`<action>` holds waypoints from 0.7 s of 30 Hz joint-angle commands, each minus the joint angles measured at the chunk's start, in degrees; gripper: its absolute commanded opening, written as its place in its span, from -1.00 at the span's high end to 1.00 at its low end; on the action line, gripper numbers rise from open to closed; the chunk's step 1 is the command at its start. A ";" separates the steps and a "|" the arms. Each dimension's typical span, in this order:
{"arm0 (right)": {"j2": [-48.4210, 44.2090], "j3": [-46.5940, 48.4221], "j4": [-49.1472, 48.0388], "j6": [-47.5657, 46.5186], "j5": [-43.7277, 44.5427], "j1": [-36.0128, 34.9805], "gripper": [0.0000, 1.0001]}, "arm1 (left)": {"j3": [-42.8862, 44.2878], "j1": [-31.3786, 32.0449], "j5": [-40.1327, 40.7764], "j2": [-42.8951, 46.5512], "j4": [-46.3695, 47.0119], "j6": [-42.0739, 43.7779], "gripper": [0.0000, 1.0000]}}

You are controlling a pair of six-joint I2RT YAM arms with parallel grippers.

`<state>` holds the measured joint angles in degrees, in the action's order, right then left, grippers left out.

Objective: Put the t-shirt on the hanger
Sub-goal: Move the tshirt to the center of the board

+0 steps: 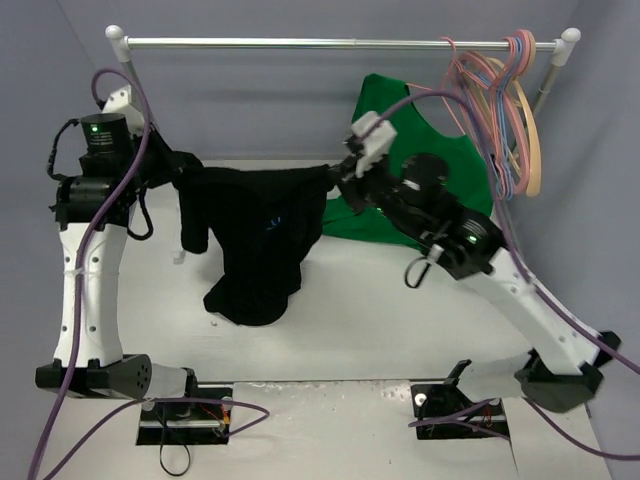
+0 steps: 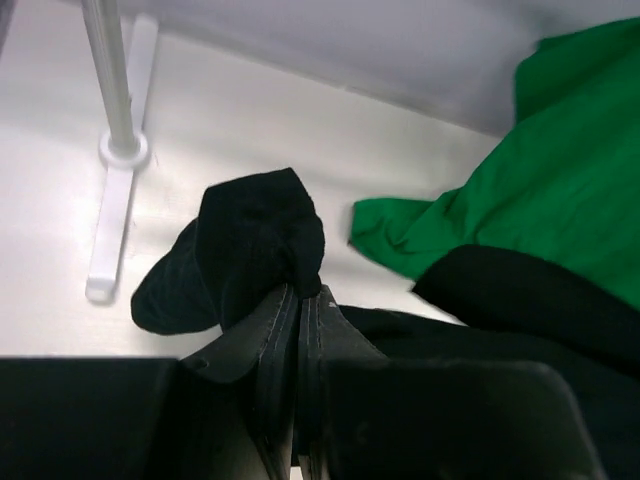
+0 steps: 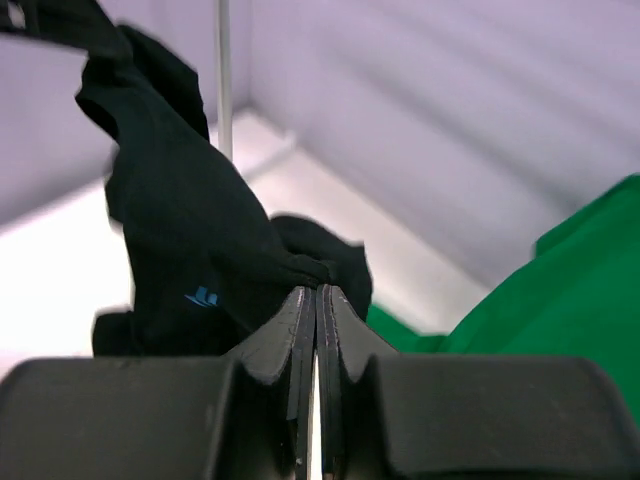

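Observation:
The black t-shirt (image 1: 255,235) hangs stretched between my two grippers above the table, its lower part bunched on the surface. My left gripper (image 1: 178,172) is shut on its left shoulder; the pinched cloth shows in the left wrist view (image 2: 262,245). My right gripper (image 1: 338,178) is shut on its right shoulder; the right wrist view shows the cloth (image 3: 190,250) with the small blue mark (image 3: 203,297). A pink wire hanger (image 1: 470,90) hangs among others at the right end of the rail, apart from both grippers.
A green t-shirt (image 1: 420,170) lies behind my right arm, also in the wrist views (image 2: 540,190) (image 3: 560,300). A white clothes rail (image 1: 330,43) spans the back; its foot (image 2: 118,200) stands at left. Blue and tan hangers (image 1: 525,110) hang beside the pink one.

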<state>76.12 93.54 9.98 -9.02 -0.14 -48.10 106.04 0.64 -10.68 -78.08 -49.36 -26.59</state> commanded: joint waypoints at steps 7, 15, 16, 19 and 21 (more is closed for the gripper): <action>-13.01 -13.89 1.18 8.48 1.56 -0.42 1.00 | 3.65 1.72 -19.10 3.29 -6.00 3.65 1.00; -16.98 -21.19 4.86 13.76 3.56 -0.42 1.00 | -10.90 6.38 -21.40 6.29 -4.70 5.06 0.92; -16.36 -21.72 5.57 14.37 5.66 -0.33 1.00 | -13.03 7.34 -20.71 5.84 -3.73 4.45 0.92; -14.42 -24.88 6.55 15.69 9.35 0.02 1.00 | -23.04 11.56 -14.05 4.52 2.41 1.28 0.91; -13.10 -27.25 6.54 16.40 10.33 0.89 1.00 | -27.09 12.19 -11.92 2.34 6.55 -1.70 0.90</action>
<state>61.12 68.38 18.50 4.80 5.26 -47.97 82.11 11.27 -26.46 -73.34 -50.89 -24.36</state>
